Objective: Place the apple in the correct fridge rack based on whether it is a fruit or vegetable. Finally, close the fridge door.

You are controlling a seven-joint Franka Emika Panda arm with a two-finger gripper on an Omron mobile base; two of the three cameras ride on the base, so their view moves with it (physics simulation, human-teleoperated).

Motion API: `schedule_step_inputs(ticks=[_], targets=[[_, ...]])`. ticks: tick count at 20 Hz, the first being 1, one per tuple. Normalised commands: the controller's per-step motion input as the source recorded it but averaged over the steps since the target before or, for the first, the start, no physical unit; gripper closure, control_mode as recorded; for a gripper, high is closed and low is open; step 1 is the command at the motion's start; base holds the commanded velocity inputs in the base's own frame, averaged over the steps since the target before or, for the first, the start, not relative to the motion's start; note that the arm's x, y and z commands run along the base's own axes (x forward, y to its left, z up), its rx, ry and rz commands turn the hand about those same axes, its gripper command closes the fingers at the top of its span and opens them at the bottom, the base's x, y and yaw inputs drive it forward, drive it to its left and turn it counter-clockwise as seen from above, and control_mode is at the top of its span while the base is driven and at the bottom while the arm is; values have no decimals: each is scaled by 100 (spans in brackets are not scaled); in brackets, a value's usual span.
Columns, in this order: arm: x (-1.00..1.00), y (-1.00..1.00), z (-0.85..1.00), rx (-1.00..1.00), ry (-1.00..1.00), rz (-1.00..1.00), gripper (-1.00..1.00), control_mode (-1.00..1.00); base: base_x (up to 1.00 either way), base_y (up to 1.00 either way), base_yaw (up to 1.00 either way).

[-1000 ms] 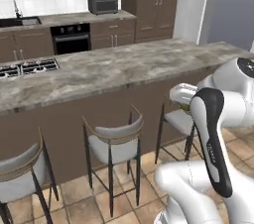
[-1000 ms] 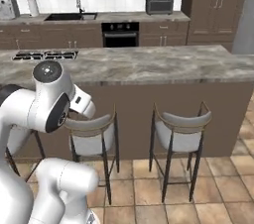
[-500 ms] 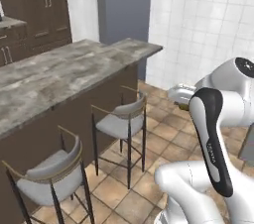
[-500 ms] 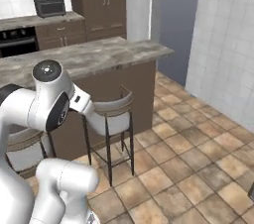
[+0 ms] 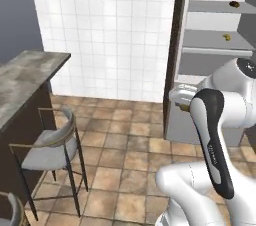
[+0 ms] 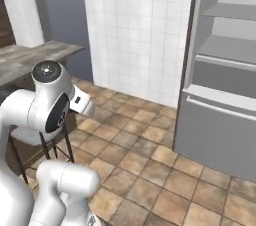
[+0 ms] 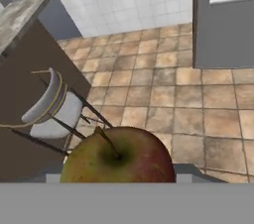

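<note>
Glossy red-and-olive skin marks the apple [image 7: 119,157], round with a thin dark stem, sitting at six o'clock in the hand view, right at the claw; the fingers are hidden, so I cannot tell whether they grasp it. Beyond it lie matte terracotta floor tiles [image 7: 163,94], a grey cushioned stool [image 7: 49,111] at nine o'clock, and the smooth grey fridge drawer front [image 7: 223,25] at two o'clock. Left base view: the flat grey fridge rack [image 5: 215,40] at two o'clock carries a small yellowish item [image 5: 226,36]. No writing is readable.
</note>
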Motion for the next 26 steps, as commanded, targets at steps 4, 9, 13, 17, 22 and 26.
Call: schedule_step_inputs(ticks=[4, 9, 13, 17, 22, 26], targets=[[0, 0, 0, 0, 0, 0, 100, 100, 45, -13, -60], [0, 0, 0, 0, 0, 0, 100, 100, 71, -36, -44], [0, 0, 0, 0, 0, 0, 100, 100, 65, -63, -30], [0, 0, 0, 0, 0, 0, 100, 100, 43, -81, -20], [0, 0, 0, 0, 0, 0, 100, 100, 49, -37, -6], [0, 0, 0, 0, 0, 0, 100, 100, 71, 0, 0]])
